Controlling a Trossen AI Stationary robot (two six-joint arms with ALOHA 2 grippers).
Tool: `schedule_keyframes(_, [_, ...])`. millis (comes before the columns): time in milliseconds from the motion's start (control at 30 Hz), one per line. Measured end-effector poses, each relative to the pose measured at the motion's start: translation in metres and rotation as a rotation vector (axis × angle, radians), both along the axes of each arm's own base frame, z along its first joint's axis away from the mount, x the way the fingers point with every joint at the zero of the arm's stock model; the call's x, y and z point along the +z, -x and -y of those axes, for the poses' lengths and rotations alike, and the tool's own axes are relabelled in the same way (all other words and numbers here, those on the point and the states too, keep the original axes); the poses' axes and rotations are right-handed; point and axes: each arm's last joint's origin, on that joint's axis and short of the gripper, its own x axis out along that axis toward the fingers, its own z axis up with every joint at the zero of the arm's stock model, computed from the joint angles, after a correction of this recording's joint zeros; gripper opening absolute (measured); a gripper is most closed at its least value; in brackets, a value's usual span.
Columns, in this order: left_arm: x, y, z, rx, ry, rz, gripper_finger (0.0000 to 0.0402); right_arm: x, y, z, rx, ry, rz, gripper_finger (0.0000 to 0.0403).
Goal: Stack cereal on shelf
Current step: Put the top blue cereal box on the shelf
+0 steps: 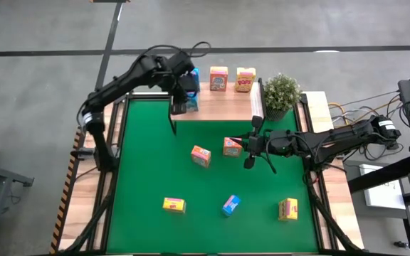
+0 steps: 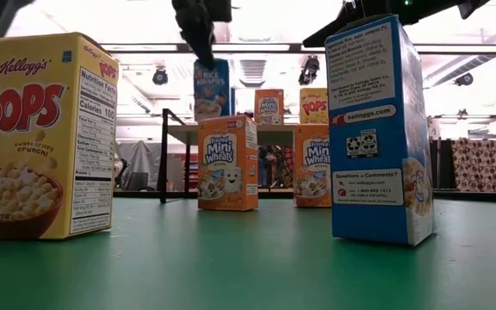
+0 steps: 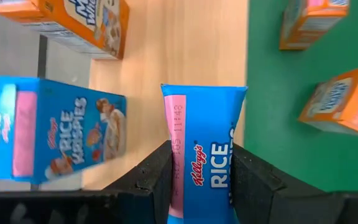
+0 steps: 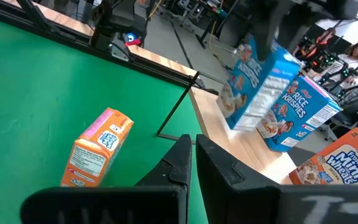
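Observation:
My left gripper (image 1: 182, 99) is shut on a blue cereal box (image 3: 204, 143), held above the left end of the light-wood shelf (image 1: 219, 107). Standing on the shelf are another blue box (image 3: 55, 134), an orange-red box (image 1: 218, 78) and a yellow box (image 1: 245, 80). On the green mat stand two orange-red boxes (image 1: 201, 155) (image 1: 232, 146), two yellow boxes (image 1: 174, 205) (image 1: 287, 208) and a blue box (image 1: 230, 205). My right gripper (image 4: 194, 162) hovers shut over the mat, right of the second orange-red box, touching nothing. My left gripper pinches the blue box between its two fingers (image 3: 157, 180), one beside the pink-striped face (image 3: 178, 168) and one on the opposite side. The fingers come slanting down from above. The box hangs upright below them (image 2: 211, 90), lifted clear of the shelf.
A green potted plant (image 1: 281, 92) stands at the shelf's right end. The shelf's front strip (image 1: 212, 114) is bare wood. In the low view, the near yellow box (image 2: 41, 138) and near blue box (image 2: 377, 129) stand close to the table's front edge.

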Motion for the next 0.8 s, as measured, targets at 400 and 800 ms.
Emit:
schedule_keyframes(400, [-0.008,-0.022,-0.023,-0.038,-0.010,-0.008,0.0115,0.000,0.000,0.000,0.001,0.001,-0.003,0.0013])
schedule_keyframes(800, [-0.015,-0.022,-0.038,-0.016,-0.004,-0.020,0.0115,0.000,0.000,0.000,0.000,0.001,-0.002,0.0013])
